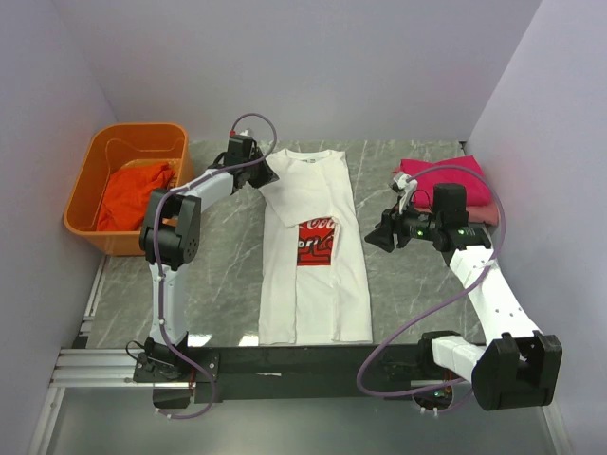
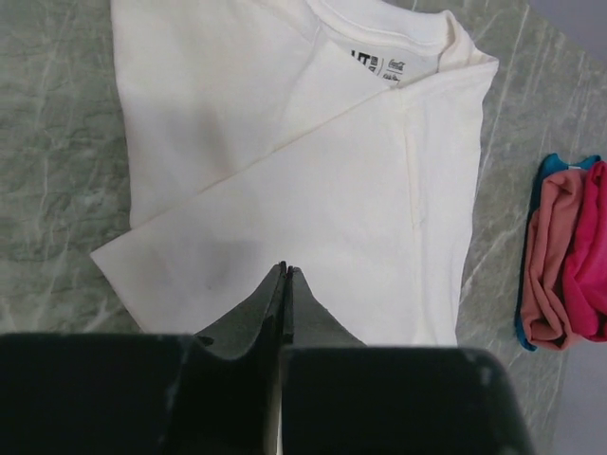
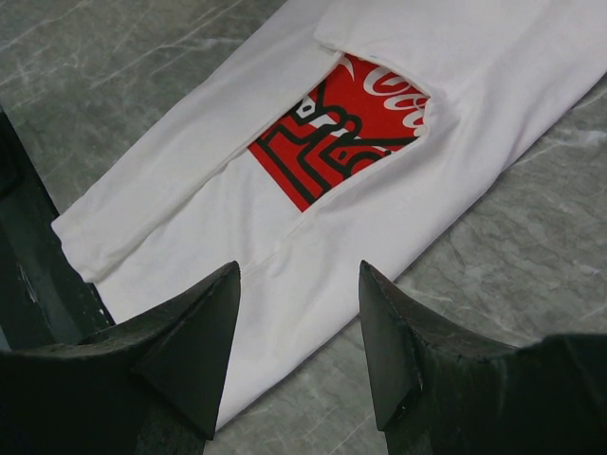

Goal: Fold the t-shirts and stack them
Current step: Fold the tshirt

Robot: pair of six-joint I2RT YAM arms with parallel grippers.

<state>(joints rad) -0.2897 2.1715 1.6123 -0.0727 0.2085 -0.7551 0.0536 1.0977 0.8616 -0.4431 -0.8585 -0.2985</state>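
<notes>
- A white t-shirt (image 1: 313, 284) lies lengthwise down the middle of the surface (image 1: 218, 275), collar toward the far wall.
- Both long sides are folded inward, so it forms a narrow strip. Its red print (image 1: 316, 244) shows only partly between the flaps.
- The left fingers (image 2: 256, 313) are pressed together with nothing visible between them. They hover over the folded-in sleeve near the collar, probably to smooth or pick up that end.
- The right fingers (image 3: 194, 332) are spread wide and hold nothing. They hang just off the shirt's right edge near the print, seemingly lined up to take hold of that side.
- With the sides already in, I judge the end-to-end fold comes next.
- A folded stack (image 1: 446, 180) of magenta, pink and blue shirts sits at the far right, well apart from the white one, likely where it will go.
- An orange basket (image 1: 83, 185) stands at the far left with a crumpled orange-red shirt (image 1: 128, 194) inside, waiting to be folded.
- The surface is grey marbled stone. Plain pale walls close it in on three sides, and a dark rail (image 1: 285, 360) carries the arm bases along the near edge.
</notes>
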